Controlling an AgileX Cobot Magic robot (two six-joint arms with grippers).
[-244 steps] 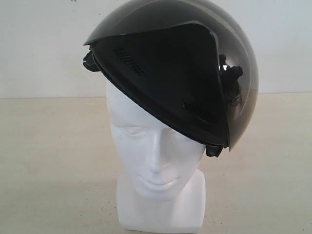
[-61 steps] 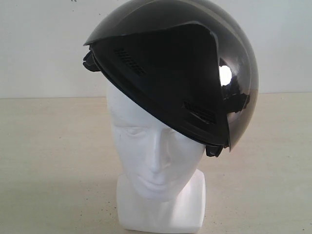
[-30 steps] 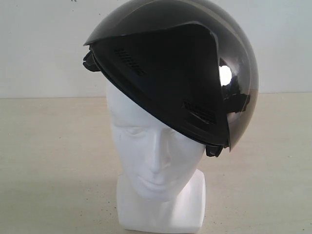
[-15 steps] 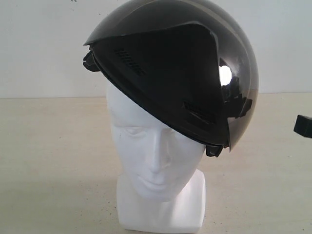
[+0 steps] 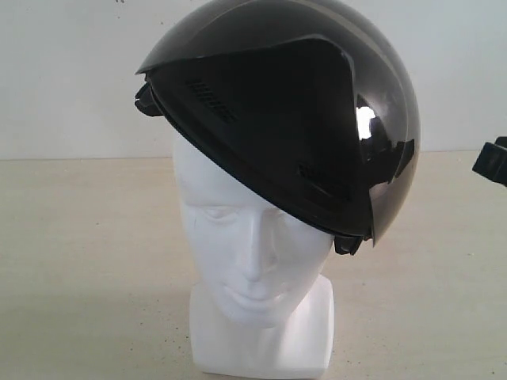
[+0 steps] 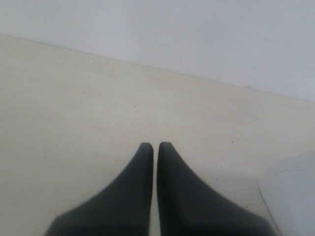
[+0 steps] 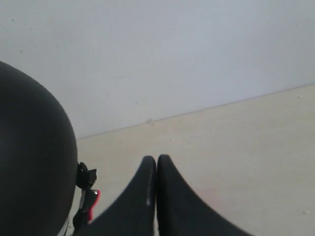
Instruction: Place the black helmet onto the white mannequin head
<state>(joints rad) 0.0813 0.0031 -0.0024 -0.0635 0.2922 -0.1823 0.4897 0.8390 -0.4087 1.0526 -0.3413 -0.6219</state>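
Currently, the black helmet [image 5: 277, 119] is sitting on top of the white mannequin head [image 5: 253, 269], covering the crown and tilting. Its rim is riding high on the left of the exterior view and slanting down across the forehead toward the right of that view. The face below the rim is showing uncovered, and the head is standing upright on its blocky neck base on the pale table [image 5: 79, 261], in front of a white wall [image 5: 63, 71]. The right gripper [image 7: 156, 160] is hanging just beside the helmet shell without touching it, with its fingers pressing together and gripping nothing. A black piece of the right arm [image 5: 493, 162] is showing at the right edge of the exterior view. The left gripper [image 6: 155, 146] is hovering over bare table, its fingers closing to a hairline gap and carrying nothing.
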